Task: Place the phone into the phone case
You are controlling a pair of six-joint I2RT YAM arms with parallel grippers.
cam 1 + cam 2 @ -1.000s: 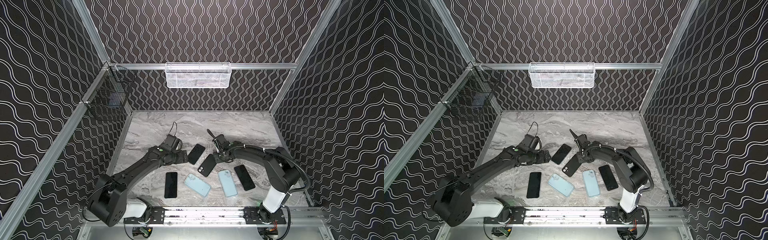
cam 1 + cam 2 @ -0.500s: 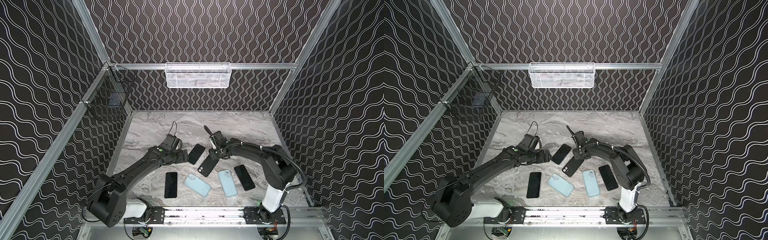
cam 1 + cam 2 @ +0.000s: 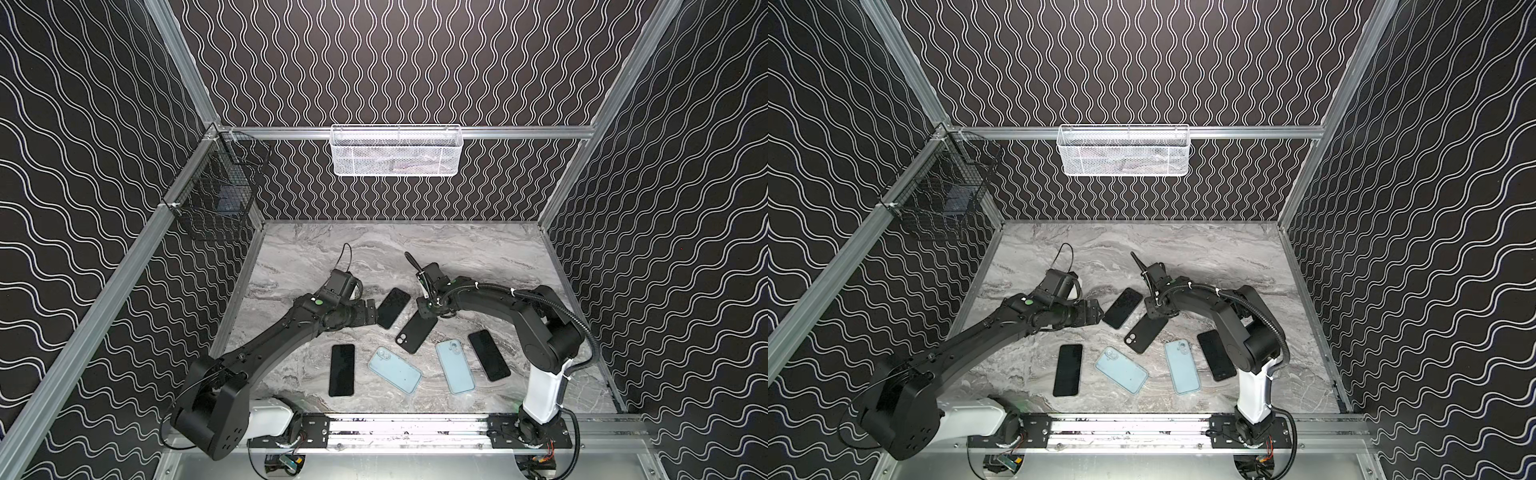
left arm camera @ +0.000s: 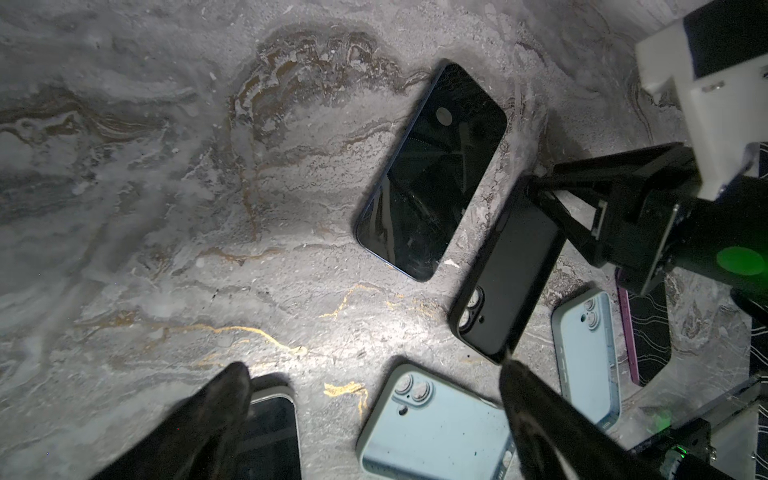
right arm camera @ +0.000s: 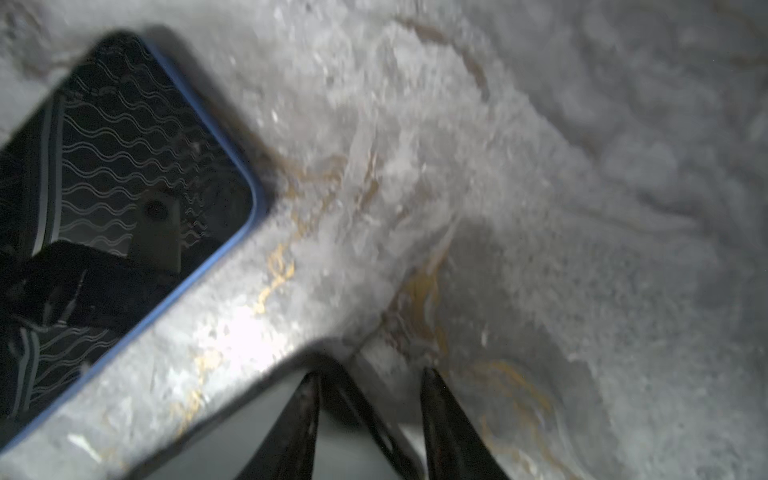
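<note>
A black phone case (image 3: 415, 332) (image 3: 1144, 334) lies back up mid-table, camera cutout toward the front. My right gripper (image 3: 428, 314) (image 3: 1156, 312) stands over its far end. In the right wrist view its fingers (image 5: 309, 415) stand a little apart astride the case's end edge, with a gap showing, so my right gripper (image 5: 370, 374) is open. A dark phone (image 3: 392, 307) (image 4: 432, 170) with a blue rim lies screen up just left of the case. My left gripper (image 3: 370, 316) (image 4: 374, 370) is wide open beside the phone and holds nothing.
Toward the front lie a black phone (image 3: 342, 370), two light blue cases (image 3: 395, 370) (image 3: 455, 365), and a purple-rimmed phone (image 3: 489, 360). A white mesh basket (image 3: 395, 151) hangs on the back rail. A black wire basket (image 3: 216, 199) hangs at the left wall.
My right gripper shifted a little left along the case's far end; its jaws widened, then narrowed again. The left jaws opened further. The phones and cases have not moved.
</note>
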